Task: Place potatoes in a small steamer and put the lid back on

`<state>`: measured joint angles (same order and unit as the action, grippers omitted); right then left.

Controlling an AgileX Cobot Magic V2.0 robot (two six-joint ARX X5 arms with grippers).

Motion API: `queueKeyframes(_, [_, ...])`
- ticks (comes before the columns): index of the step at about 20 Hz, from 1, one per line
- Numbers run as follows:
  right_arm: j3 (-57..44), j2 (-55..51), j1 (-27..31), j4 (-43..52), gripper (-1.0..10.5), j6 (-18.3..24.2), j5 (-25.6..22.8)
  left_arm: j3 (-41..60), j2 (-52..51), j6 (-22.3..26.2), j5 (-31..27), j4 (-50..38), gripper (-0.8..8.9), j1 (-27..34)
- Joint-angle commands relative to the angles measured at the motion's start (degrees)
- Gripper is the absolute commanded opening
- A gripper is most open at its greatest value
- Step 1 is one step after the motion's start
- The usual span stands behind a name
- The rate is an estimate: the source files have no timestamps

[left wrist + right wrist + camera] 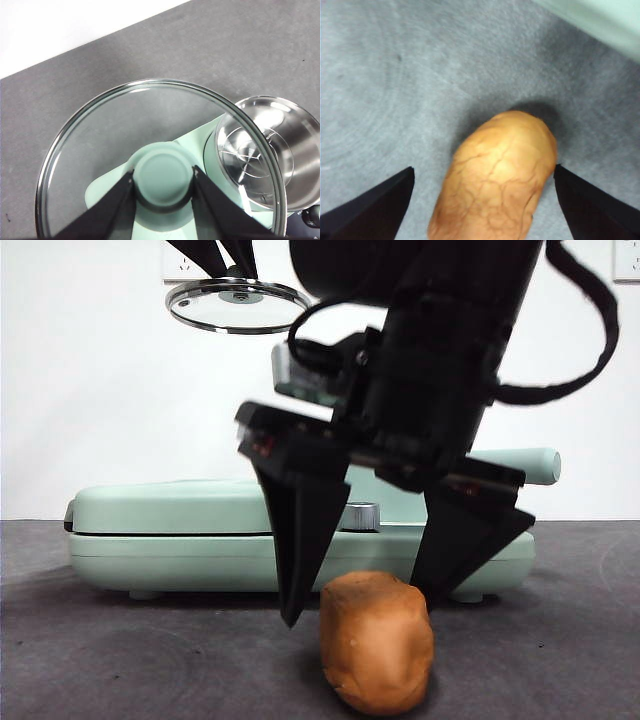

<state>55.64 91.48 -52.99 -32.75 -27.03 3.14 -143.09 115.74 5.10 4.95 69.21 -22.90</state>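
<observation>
The orange-brown potato (376, 642) (495, 175) lies on the dark grey mat near the front. My right gripper (358, 605) (482, 170) hangs open over it, one jaw on each side, neither touching it. High at the back left, my left gripper (225, 268) (163, 172) is shut on the mint-green knob of the glass lid (238, 306) (125, 130) and holds it in the air. The small steamer (272, 150) stands uncovered below the lid, its steel inside showing. In the front view only its green handle (540, 466) and part of its green body show behind the right arm.
A flat mint-green griddle (170, 530) with a chrome handle (362, 516) stretches across the table behind the potato. The steamer stands by its right end. A white wall closes the back.
</observation>
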Motion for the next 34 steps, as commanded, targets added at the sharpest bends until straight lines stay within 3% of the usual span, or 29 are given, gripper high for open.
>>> queueKeyframes(1, [1.0, 2.5, -0.8, 0.1, 4.2, -2.4, -0.2, -2.2, 0.0, -0.4, 0.3, -1.4, 0.09, -0.3])
queueKeyframes(6, [1.3, 2.8, -0.9, -0.3, 1.4, -2.4, -0.1, -2.2, 0.0, -0.7, 0.3, -1.4, 0.09, 0.1])
queueKeyframes(9, [6.4, 2.8, 0.0, -7.1, 1.4, -1.2, -0.1, -2.2, 0.0, -0.7, 0.3, -1.4, 0.09, 0.5])
queueKeyframes(13, [21.2, 2.8, 3.6, -19.5, 1.4, 6.1, -0.1, -2.2, 0.0, -0.7, 0.3, -1.1, 0.09, 1.6])
queueKeyframes(17, [35.7, 3.3, 11.6, -23.6, 1.4, 12.0, -0.1, -2.2, 0.0, -1.2, 0.3, -1.0, 0.09, 2.0])
queueKeyframes(23, [54.3, 12.5, 24.4, -28.6, 1.4, 17.1, 1.4, -2.1, 0.0, -1.3, 0.4, -1.0, 0.09, 1.9])
queueKeyframes(27, [60.0, 20.5, 27.6, -28.9, 1.4, 18.2, 3.0, -2.1, 0.0, -1.3, 0.4, -1.0, 0.09, 1.9])
queueKeyframes(34, [60.3, 28.4, 28.6, -28.6, 1.7, 19.0, 3.5, -2.0, 0.0, -1.3, 0.4, -1.1, 0.09, 1.9])
